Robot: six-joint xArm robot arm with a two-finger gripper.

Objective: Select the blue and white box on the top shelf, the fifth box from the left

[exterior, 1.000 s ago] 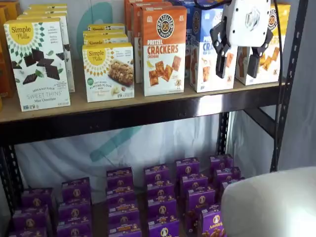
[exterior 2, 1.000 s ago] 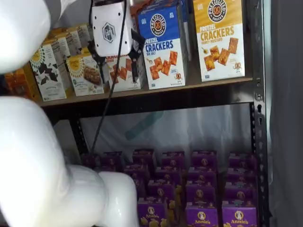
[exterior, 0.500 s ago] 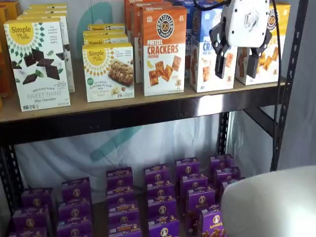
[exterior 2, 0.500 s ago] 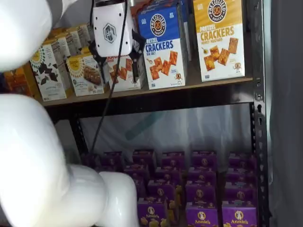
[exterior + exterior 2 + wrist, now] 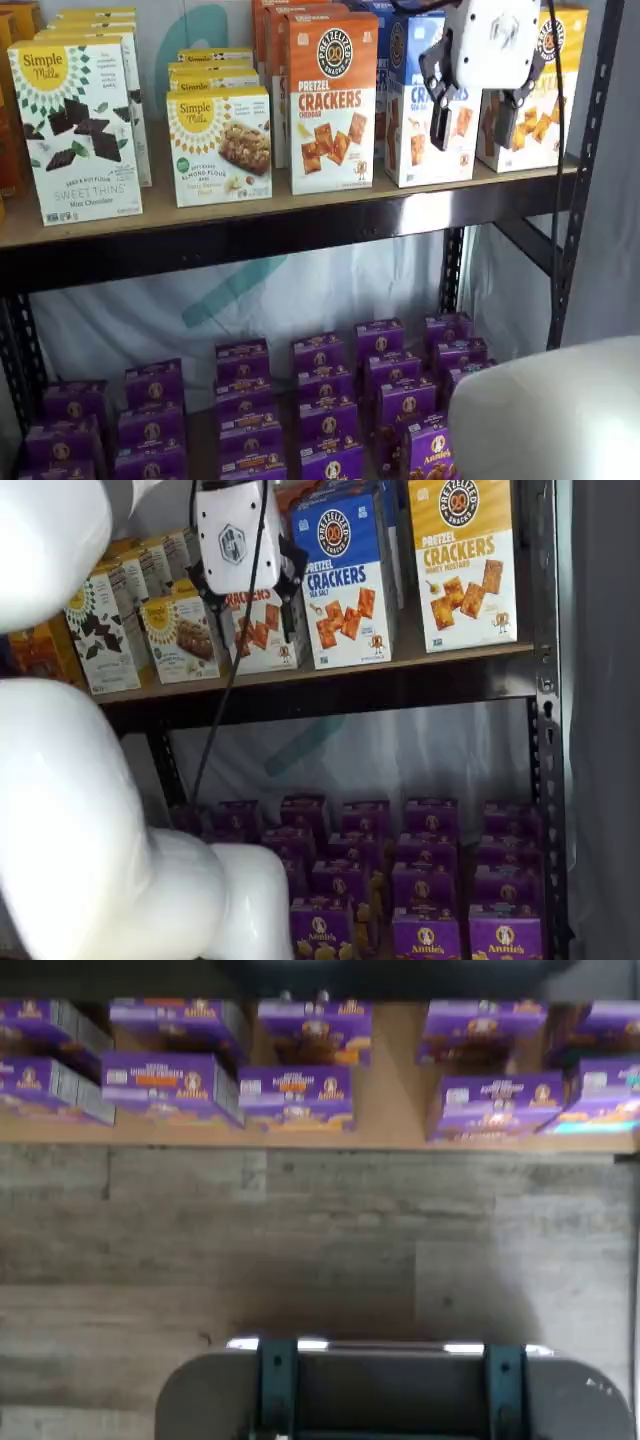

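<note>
The blue and white box [image 5: 410, 130] stands upright on the top shelf [image 5: 250, 215], between an orange-and-white cheddar box [image 5: 332, 100] and a yellow-and-white box [image 5: 548, 110]. It shows in full in a shelf view [image 5: 345, 580]. My gripper [image 5: 473, 125] hangs in front of the shelf at box height, open and empty, with a plain gap between its black fingers. In a shelf view it covers the box's right part. In a shelf view my gripper [image 5: 250, 625] shows left of the box, over the cheddar box. The wrist view shows the fingers but not the box.
Simple Mills boxes [image 5: 80, 130] fill the shelf's left part. Small purple boxes [image 5: 330, 400] crowd the lower level and show in the wrist view [image 5: 295, 1085] beside grey floor planks. My white arm [image 5: 70, 810] fills one view's left. A black upright [image 5: 585, 170] stands right.
My gripper has risen a little in front of the top shelf, still open. The boxes have not moved.
</note>
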